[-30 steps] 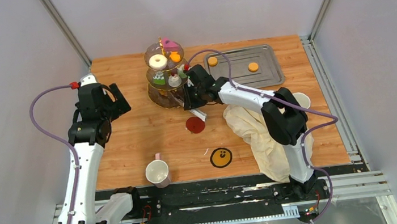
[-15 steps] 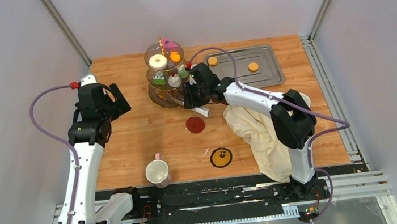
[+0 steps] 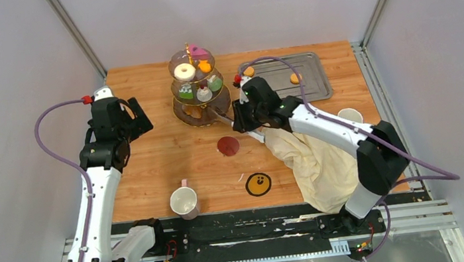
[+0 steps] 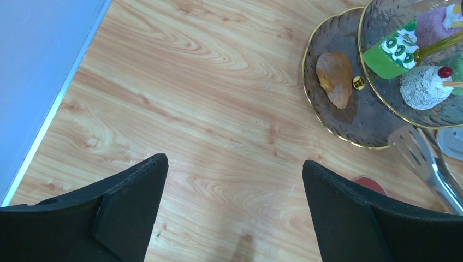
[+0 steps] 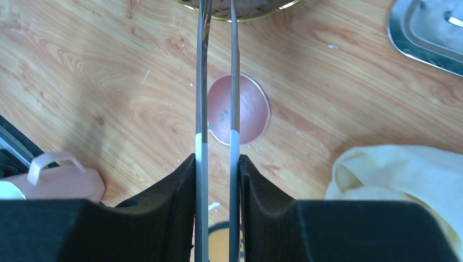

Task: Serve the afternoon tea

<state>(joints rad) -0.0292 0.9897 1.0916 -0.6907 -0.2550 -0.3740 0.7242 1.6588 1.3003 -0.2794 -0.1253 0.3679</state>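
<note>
The three-tier glass stand (image 3: 202,111) is at the back centre, holding a white donut (image 3: 184,72), an orange sweet (image 3: 205,67) and small cakes (image 3: 203,93). Its lowest tier (image 4: 371,117) carries a brown pastry (image 4: 334,78). Two macarons (image 3: 294,78) lie on the steel tray (image 3: 314,87). My right gripper (image 5: 217,158) is shut on steel tongs (image 5: 201,82), which point at the stand's base over a red coaster (image 5: 248,109). Nothing shows between the tong arms. My left gripper (image 4: 235,164) hangs open over bare wood, left of the stand. One mug (image 3: 183,202) stands near the front, another (image 3: 350,116) at the right.
A cream cloth (image 3: 312,154) lies crumpled under the right arm. A yellow smiley coaster (image 3: 258,184) sits near the front edge. Grey walls close in on both sides of the wooden table (image 3: 154,167).
My right gripper has drawn back to the right, away from the stand, still holding the tongs. The left arm has not moved.
</note>
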